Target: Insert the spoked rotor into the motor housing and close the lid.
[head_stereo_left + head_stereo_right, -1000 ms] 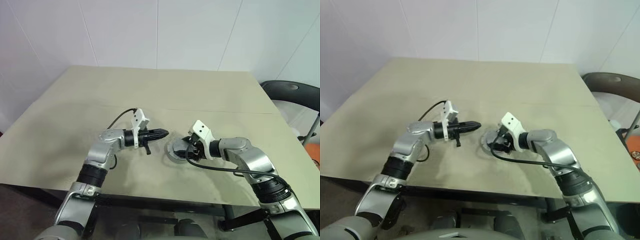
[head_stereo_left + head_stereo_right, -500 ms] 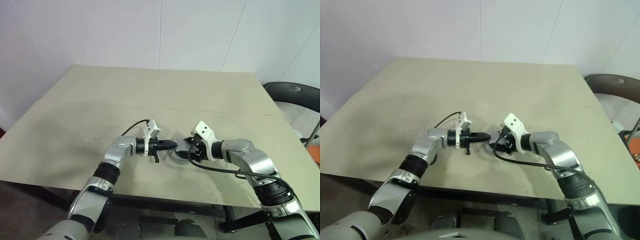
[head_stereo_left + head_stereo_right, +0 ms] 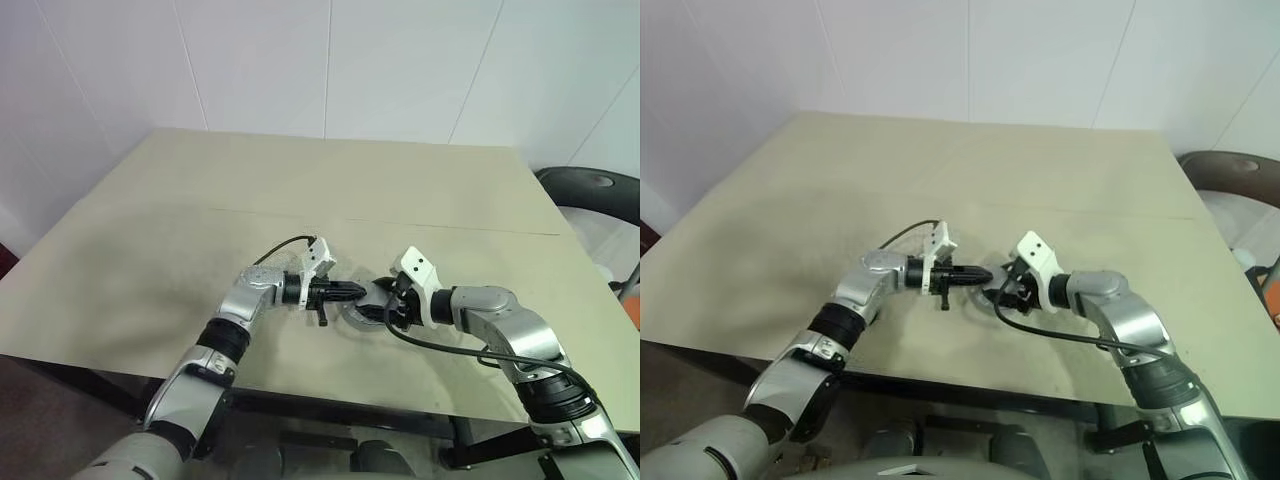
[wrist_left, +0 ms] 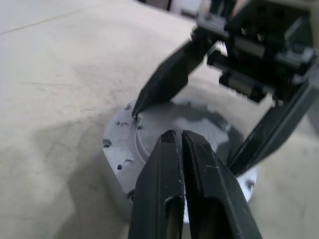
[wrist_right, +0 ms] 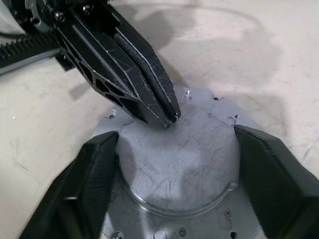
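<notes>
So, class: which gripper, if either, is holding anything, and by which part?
The right one: left gripper is shut empty over the lid; right gripper holds it by its raised centre's edges.

One table (image 3: 150, 260) is seen, and on it one round grey metal lid (image 5: 182, 164) is counted, with no second disc told apart beside it. Two grippers are counted at the lid: the left gripper (image 5: 169, 117), with its two black fingers pressed together and their tips over the lid's raised centre, and the right gripper (image 5: 182, 199), with its two fingers closed on opposite edges of that raised centre. One dark chair (image 3: 595, 190) is counted beyond the table's far right corner, well apart from the lid.
</notes>
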Controlling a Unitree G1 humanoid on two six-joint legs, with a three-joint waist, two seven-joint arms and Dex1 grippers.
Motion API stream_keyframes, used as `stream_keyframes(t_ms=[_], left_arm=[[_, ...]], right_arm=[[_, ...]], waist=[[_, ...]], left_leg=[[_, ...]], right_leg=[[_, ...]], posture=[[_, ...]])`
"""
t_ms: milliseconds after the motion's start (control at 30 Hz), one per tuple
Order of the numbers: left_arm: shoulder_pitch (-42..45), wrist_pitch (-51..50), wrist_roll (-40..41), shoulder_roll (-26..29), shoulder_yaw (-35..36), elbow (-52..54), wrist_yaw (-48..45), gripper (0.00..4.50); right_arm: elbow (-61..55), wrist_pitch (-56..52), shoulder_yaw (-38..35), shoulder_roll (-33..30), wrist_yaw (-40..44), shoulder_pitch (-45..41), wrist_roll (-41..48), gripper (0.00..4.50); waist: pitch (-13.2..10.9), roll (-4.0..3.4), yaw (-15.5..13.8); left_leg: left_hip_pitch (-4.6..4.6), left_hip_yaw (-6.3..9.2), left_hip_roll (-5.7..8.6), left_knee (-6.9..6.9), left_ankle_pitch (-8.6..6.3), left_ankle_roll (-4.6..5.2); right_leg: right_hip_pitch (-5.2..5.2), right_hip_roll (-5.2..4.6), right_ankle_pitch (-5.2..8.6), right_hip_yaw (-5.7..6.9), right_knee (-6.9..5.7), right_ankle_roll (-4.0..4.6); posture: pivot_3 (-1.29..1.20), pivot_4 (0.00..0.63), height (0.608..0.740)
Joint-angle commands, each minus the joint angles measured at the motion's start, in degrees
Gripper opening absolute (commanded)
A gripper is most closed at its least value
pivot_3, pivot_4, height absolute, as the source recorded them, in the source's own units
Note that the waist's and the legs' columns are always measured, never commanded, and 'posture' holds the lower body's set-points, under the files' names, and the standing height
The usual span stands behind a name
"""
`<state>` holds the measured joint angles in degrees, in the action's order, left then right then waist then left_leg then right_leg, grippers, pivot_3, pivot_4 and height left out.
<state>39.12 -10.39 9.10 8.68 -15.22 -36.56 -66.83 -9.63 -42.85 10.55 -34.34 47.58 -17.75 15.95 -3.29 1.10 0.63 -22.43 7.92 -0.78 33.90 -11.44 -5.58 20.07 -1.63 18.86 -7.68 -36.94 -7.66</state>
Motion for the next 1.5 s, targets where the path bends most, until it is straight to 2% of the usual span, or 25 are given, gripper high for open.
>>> stream_keyframes(t_ms=[33,400,733,867,1000,1267,1400,1500], left_arm=[[-0.99,0.11,-4.79,1.75,-3.45,-2.88,0.37,0.22],[-1.12,-0.03,-3.92,1.91,-2.78,-1.73,0.23,0.22],[-1.96,-0.04,-4.18,0.59,-3.79,-1.54,0.26,0.22],[-3.54,0.28,-5.07,0.52,-5.05,-1.07,0.16,0.22],[-4.10,0.98,-5.97,1.03,-5.55,-0.82,0.37,0.22],[-3.50,1.63,-5.56,1.15,-4.40,-1.65,0.75,0.22],[-3.83,1.65,-5.44,1.03,-4.73,-0.90,0.30,0.22],[-3.52,2.05,-5.65,1.58,-4.81,-0.31,0.11,0.22]], right_arm=[[0.63,-1.11,1.42,-1.50,0.88,2.24,-0.43,4.49],[-0.15,-2.65,-9.28,1.85,1.23,-1.47,9.63,4.49],[1.22,-8.58,-14.89,-0.90,-1.40,-4.10,12.36,4.49],[5.17,-14.21,-16.57,-2.86,-5.44,-6.11,11.54,4.49],[3.28,-19.73,-17.85,-5.35,-5.73,-6.54,13.69,4.49],[-1.92,-36.27,-13.92,-7.69,-6.74,-5.28,17.93,4.49],[-3.09,-42.90,-12.27,-2.47,-11.12,-4.41,18.06,4.49],[-2.73,-47.51,-15.00,4.83,-15.64,-4.87,17.15,4.49]], waist=[[0.25,0.19,0.28],[0.42,0.17,0.55],[0.42,0.14,0.40],[0.43,0.13,0.23],[0.45,0.09,0.15],[0.46,0.07,0.34],[0.46,0.08,0.37],[0.56,0.18,0.46]], left_leg=[[0.02,0.00,0.00,0.00,-0.01,0.01],[0.04,0.00,-0.03,0.11,-0.01,0.02],[0.03,-0.01,-0.03,0.11,0.00,0.02],[0.04,-0.01,-0.02,0.13,0.00,0.02],[0.01,-0.01,-0.02,0.01,-0.01,0.03],[0.02,-0.01,-0.02,0.03,-0.02,0.04],[0.01,-0.01,-0.02,0.02,-0.02,0.04],[0.03,-0.01,-0.03,0.03,-0.02,0.04]], right_leg=[[0.00,0.00,0.01,0.00,-0.01,0.02],[-0.11,0.01,0.22,-0.01,-0.12,0.00],[-0.14,0.01,0.21,0.00,-0.13,0.00],[0.01,0.00,0.21,-0.01,-0.10,0.05],[0.01,0.00,0.09,-0.01,-0.08,0.22],[0.06,0.00,0.12,-0.01,-0.08,0.19],[0.10,0.00,0.12,-0.01,-0.08,0.20],[0.09,0.01,0.12,-0.01,-0.11,0.19]], posture=[[0.00,0.000,0.740],[0.00,0.000,0.740],[0.00,0.000,0.740],[0.00,0.000,0.740],[0.00,0.000,0.740],[0.00,0.000,0.740],[0.00,0.000,0.740],[0.00,0.000,0.740]])
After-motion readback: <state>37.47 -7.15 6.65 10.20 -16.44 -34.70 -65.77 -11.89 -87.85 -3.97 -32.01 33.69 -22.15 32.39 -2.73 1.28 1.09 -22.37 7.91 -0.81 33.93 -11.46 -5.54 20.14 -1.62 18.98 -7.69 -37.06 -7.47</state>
